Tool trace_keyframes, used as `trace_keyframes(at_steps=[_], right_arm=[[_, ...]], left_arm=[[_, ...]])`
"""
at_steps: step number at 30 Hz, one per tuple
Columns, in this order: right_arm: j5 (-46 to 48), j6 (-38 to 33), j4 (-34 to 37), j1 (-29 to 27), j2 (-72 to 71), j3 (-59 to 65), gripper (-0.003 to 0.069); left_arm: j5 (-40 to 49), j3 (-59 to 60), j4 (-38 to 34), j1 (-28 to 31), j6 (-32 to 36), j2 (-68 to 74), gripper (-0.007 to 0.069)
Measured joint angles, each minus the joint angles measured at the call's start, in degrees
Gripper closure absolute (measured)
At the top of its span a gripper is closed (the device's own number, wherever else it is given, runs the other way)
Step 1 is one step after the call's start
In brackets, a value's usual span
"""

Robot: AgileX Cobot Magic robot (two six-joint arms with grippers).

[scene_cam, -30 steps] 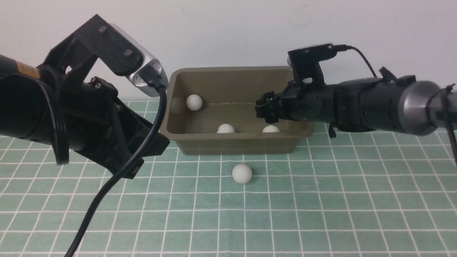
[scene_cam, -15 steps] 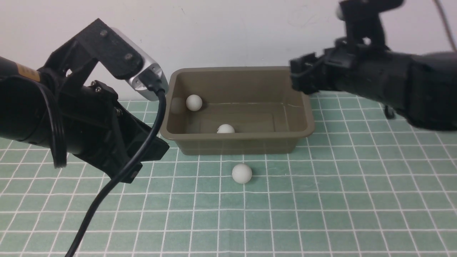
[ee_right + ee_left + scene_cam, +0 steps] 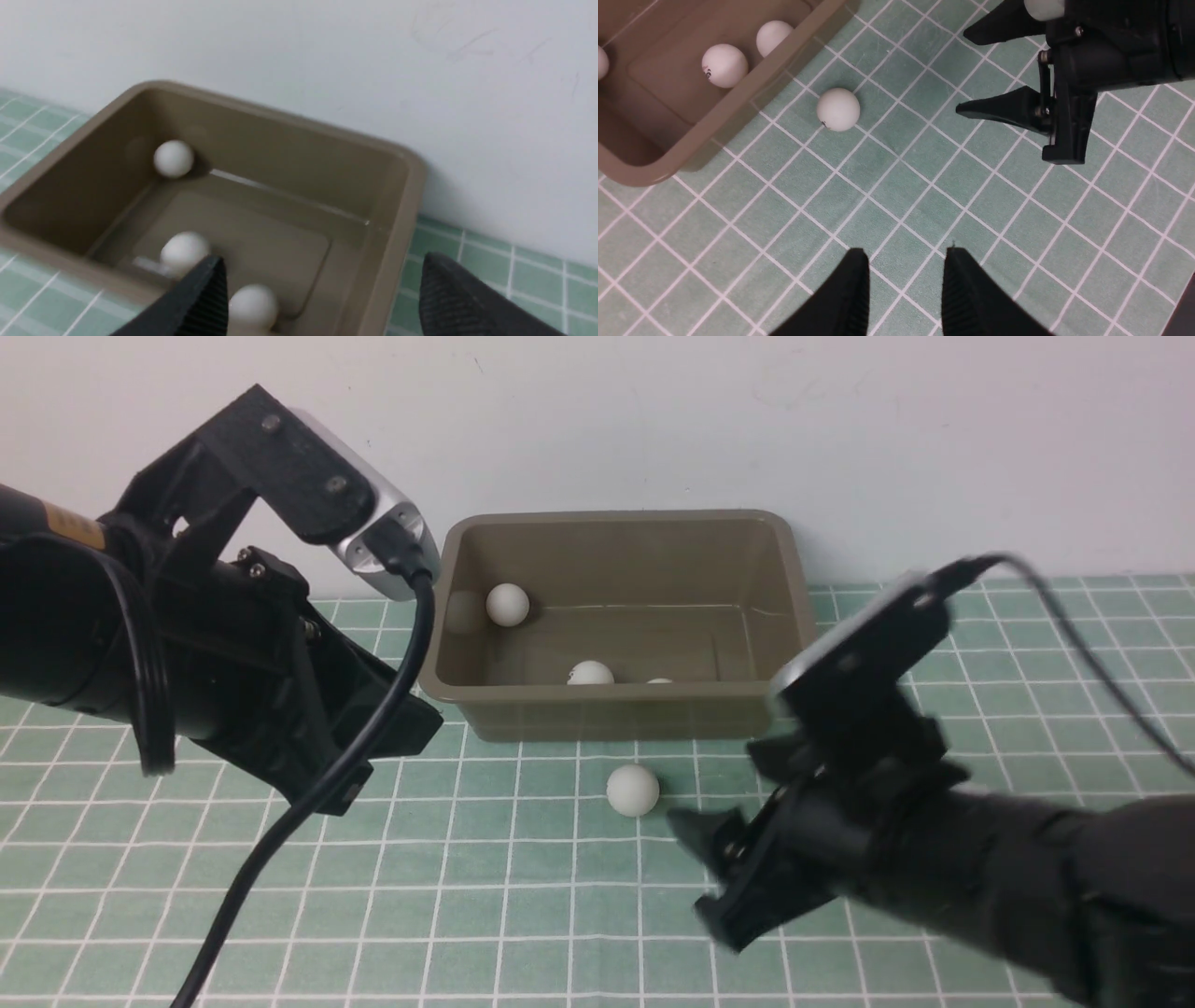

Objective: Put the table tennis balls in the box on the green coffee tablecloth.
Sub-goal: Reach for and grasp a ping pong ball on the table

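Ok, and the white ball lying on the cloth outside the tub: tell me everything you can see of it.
The small matte white sphere looks like light, smooth plastic, round and undented. The left wrist view shows a small dark mark low on its side. It rests on the mint-green cloth with thin white grid lines, just in front of the near wall of the olive-brown plastic tub, with a small gap between them. Only the cloth touches it. The right gripper, open, sits beside it without contact.

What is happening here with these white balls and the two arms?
Three table tennis balls lie in the box; the fourth ball rests on the green tablecloth just in front of it. The right gripper, open and empty, is low beside that ball, seemingly about to take it. The left gripper hangs aside, empty.
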Motion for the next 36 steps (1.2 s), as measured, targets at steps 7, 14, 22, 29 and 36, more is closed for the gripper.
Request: trace_keyframes(at_steps=[7, 14, 22, 29, 36], right_arm=[[8.7, 4.5, 0.0, 0.1, 0.5, -3.7, 0.0165], [9.0, 5.1, 0.0, -1.7, 4.3, -9.3, 0.0165], [9.1, 1.6, 0.0, -3.1, -0.9, -9.8, 0.0216], [29.0, 4.1, -0.9, -3.2, -10.3, -9.8, 0.0285], [51.0, 18.9, -7.0, -3.2, -10.9, -9.8, 0.0298]], left_arm=[[0.3, 0.0, -0.3, 0.0, 0.0, 0.0, 0.0419], [0.7, 0.0, -1.2, 0.0, 0.0, 0.0, 0.0419], [1.7, 0.0, -1.2, 0.0, 0.0, 0.0, 0.0419], [1.7, 0.0, -1.2, 0.0, 0.0, 0.0, 0.0419], [1.7, 0.0, -1.2, 0.0, 0.1, 0.0, 0.0419]])
